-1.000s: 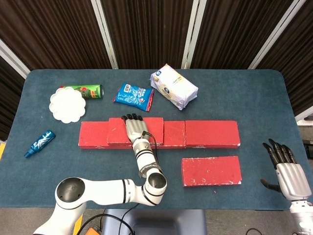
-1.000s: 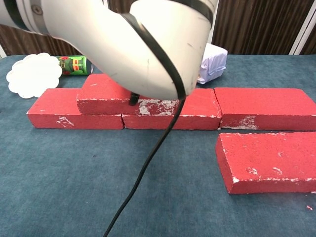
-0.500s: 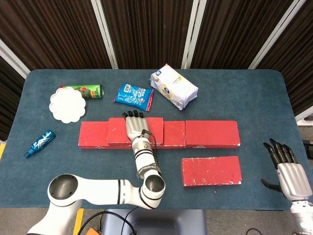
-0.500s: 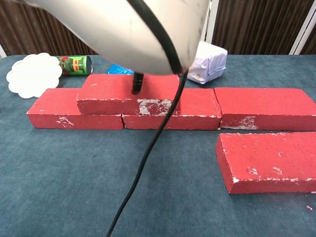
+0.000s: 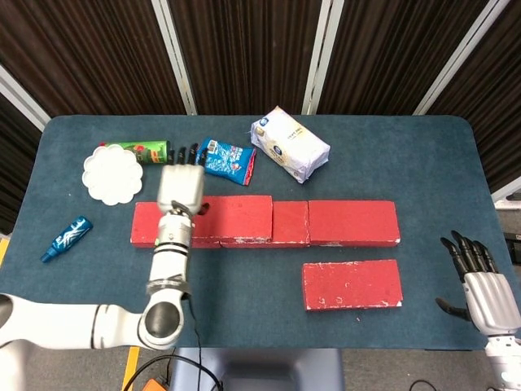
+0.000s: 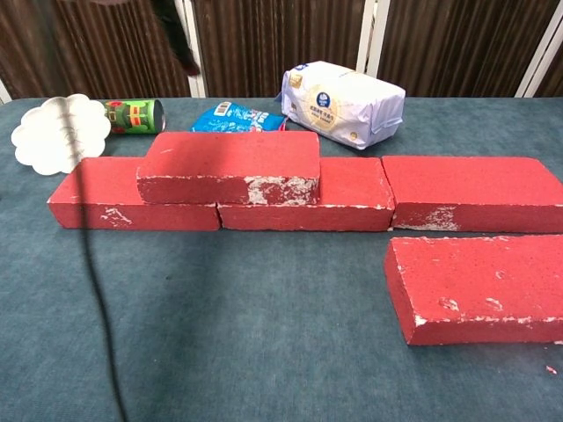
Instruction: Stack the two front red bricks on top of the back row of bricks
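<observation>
One red brick [image 5: 236, 217] lies stacked on the back row of red bricks [image 5: 350, 222], toward its left end; the chest view shows it there too [image 6: 229, 164]. The other front red brick [image 5: 352, 284] lies flat on the table before the row's right end. My left hand [image 5: 181, 188] hovers over the stacked brick's left end, fingers stretched out and holding nothing. In the chest view only its dark fingers [image 6: 179, 44] show at the top. My right hand [image 5: 482, 287] stays open at the table's right front edge, away from the bricks.
Behind the row lie a white plate [image 5: 111, 173], a green can [image 5: 140, 151], a blue snack packet [image 5: 224, 158] and a white bag [image 5: 290, 144]. A small blue bottle [image 5: 67, 238] lies at the left. The left arm's cable [image 6: 92, 281] hangs across the chest view.
My left hand has lifted off the stacked brick and swung left, and the arm has left the chest view. The brick stays on the row. The right hand has not moved.
</observation>
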Available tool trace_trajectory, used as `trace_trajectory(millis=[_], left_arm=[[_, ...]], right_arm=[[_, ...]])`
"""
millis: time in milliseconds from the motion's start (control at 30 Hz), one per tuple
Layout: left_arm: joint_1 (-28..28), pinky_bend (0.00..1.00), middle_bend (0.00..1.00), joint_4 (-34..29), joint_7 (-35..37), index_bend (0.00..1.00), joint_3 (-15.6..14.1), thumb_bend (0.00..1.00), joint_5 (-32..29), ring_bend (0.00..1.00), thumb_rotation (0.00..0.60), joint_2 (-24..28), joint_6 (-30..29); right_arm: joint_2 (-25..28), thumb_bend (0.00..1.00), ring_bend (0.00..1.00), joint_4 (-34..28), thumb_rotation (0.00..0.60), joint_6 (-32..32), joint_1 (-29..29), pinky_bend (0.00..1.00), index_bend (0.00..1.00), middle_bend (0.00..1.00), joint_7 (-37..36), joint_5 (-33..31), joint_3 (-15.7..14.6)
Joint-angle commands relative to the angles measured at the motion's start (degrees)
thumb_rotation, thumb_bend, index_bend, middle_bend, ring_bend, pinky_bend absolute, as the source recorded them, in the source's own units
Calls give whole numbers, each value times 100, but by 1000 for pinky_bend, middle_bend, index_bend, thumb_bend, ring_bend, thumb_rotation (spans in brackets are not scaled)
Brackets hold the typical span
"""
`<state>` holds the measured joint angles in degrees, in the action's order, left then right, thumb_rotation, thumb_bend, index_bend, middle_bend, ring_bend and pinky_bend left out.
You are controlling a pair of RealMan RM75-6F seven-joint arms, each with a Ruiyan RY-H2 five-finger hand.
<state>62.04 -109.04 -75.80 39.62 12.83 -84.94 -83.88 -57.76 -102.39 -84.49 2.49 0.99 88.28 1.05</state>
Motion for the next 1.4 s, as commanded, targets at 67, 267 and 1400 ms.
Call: trace_trajectory(millis=[67, 267, 1400], left_arm=[[-1641, 66, 0, -89, 2394, 0, -791, 224, 1925, 0, 600, 1473, 1841], [-2689, 63, 0, 400, 4186, 0, -1393, 225, 3831, 0, 600, 2396, 2460], [-5298, 57, 0, 964, 5893, 0, -3600, 232, 6534, 0, 600, 1872, 142]], right_arm=[[-22, 0, 17, -52, 600, -16, -9, 0, 190, 1, 96, 16, -8], [-43, 0, 17, -89, 600, -39, -32, 0, 190, 1, 211, -41, 7], [-139, 0, 17, -329, 600, 465, 219, 0, 184, 1, 371, -171, 20]])
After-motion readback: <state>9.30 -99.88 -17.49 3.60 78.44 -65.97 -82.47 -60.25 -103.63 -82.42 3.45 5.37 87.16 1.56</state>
